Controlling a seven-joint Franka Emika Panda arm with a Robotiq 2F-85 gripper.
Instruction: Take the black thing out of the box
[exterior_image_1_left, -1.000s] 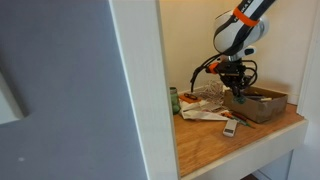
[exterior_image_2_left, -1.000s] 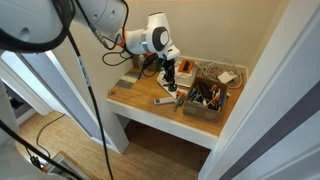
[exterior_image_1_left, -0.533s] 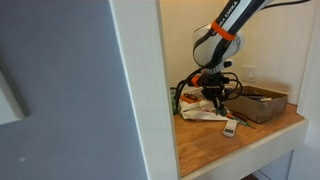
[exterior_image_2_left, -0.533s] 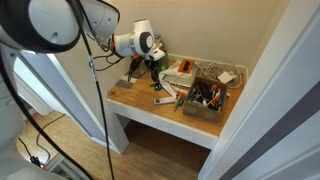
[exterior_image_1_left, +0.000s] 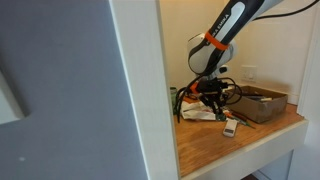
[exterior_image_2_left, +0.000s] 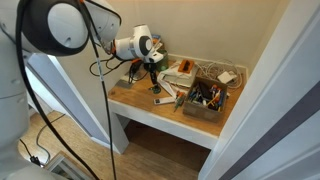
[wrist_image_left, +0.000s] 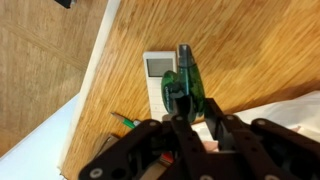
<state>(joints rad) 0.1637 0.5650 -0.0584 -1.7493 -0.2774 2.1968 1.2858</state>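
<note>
In an exterior view the gripper (exterior_image_1_left: 211, 97) hung right of the middle of the frame, low over the crumpled papers (exterior_image_1_left: 200, 109). It was left of the box (exterior_image_1_left: 265, 104) and clear of its wall, with the white remote (exterior_image_1_left: 231, 126) below it to the right and the green can (exterior_image_1_left: 174, 100) to its left. At that size its jaws were only a dark blur. In an exterior view the gripper (exterior_image_2_left: 155, 80) sat left of centre, well apart from the box (exterior_image_2_left: 205, 109). In the wrist view the gripper (wrist_image_left: 203, 125) entered from the bottom edge, its fingers (wrist_image_left: 180, 130) drawn near each other with a narrow gap. They pinched a green object. It hung over a white device (wrist_image_left: 157, 70) on the wooden table (wrist_image_left: 235, 45). Which thing, if any, was the black thing could not be told.
</note>
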